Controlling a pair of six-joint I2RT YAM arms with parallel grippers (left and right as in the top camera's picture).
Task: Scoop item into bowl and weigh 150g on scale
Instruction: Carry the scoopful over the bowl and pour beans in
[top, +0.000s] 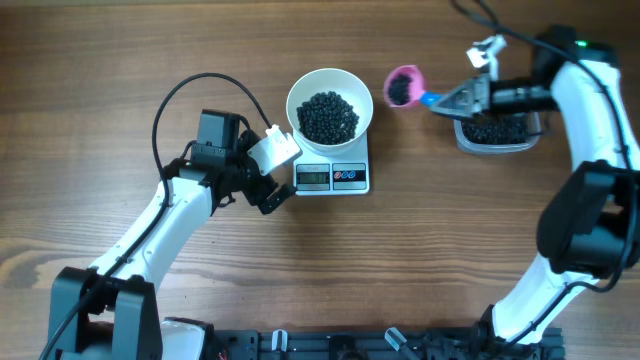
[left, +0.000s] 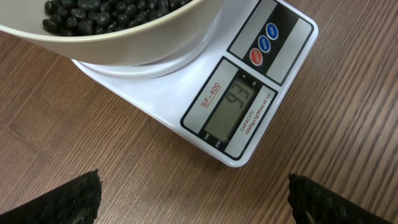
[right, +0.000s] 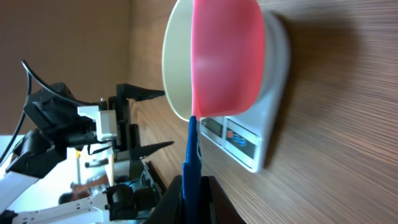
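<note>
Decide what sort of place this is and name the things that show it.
Probably a robotics lab bench, not a home kitchen: a robot's left arm and right arm stand at a wooden table, with a scale and a bowl of beans set out for weighing.

Two matching arms in white and black, cabled, with dark fingers.

The left arm and the right arm share one build: smooth, rounded white links joined by bulky black joint housings. A thin black cable arcs above the left arm's wrist, and a second black lead runs off near the right arm's wrist. A small green light glows on the right arm. The left gripper carries a boxy black housing and a white block; its fingers are black with a finely ridged, rubbery surface. The right gripper narrows to dark grey, pointed fingers.
</note>
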